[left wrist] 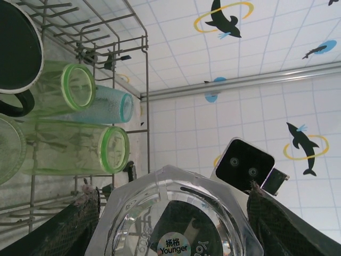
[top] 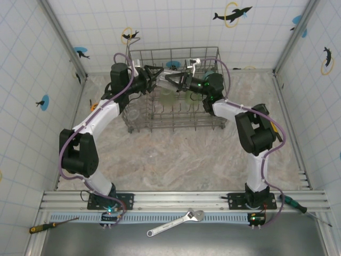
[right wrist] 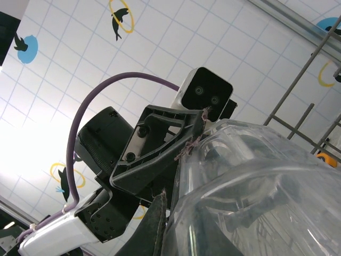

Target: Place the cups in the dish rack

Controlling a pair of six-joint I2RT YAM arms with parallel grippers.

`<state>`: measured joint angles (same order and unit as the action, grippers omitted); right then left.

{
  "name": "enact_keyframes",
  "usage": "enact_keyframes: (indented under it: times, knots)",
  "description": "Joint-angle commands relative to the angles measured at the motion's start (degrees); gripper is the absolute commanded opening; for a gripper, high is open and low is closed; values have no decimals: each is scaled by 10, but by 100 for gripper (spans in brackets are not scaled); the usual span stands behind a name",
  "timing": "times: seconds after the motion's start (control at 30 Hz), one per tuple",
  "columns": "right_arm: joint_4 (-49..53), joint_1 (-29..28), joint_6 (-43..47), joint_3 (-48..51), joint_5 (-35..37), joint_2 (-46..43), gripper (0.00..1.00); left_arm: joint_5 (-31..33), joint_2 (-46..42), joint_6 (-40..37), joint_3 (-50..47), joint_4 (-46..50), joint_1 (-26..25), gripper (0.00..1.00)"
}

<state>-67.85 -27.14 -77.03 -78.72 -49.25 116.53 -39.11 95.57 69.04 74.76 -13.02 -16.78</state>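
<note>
A clear cup (left wrist: 181, 218) with a "Younger" sticker on its base hangs over the dish rack (top: 176, 127), and my left gripper (left wrist: 178, 226) is shut on it. My left gripper (top: 155, 74) and right gripper (top: 173, 80) meet tip to tip above the rack. In the right wrist view the clear cup (right wrist: 266, 192) lies against one of my right fingers (right wrist: 160, 224); the other finger is hidden. Lying in the rack (left wrist: 146, 80) are two light-green tumblers (left wrist: 74, 146), a teal tumbler (left wrist: 114, 104) and a black mug (left wrist: 16, 48).
A small orange tape measure (top: 94, 105) lies left of the rack by the wall. Tiled walls close in the table on three sides. A wrench (top: 176, 222) and screwdrivers (top: 45, 226) lie on the near rail beside the arm bases.
</note>
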Motion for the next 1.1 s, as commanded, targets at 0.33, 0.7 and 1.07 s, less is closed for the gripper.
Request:
enact_keyframes:
  times: [0.33,0.7,1.07]
  knots:
    - [-10,-6,12,-31,-9,-4,21,-20,-20,10,-8,-56,-7,0]
    - [5,4,9,2,-2,-29,64,-10,-26,22,-4,-77,-1,0]
    - [104,43,85,72,12,-104,90,138,-24,-180,118,156,17,0]
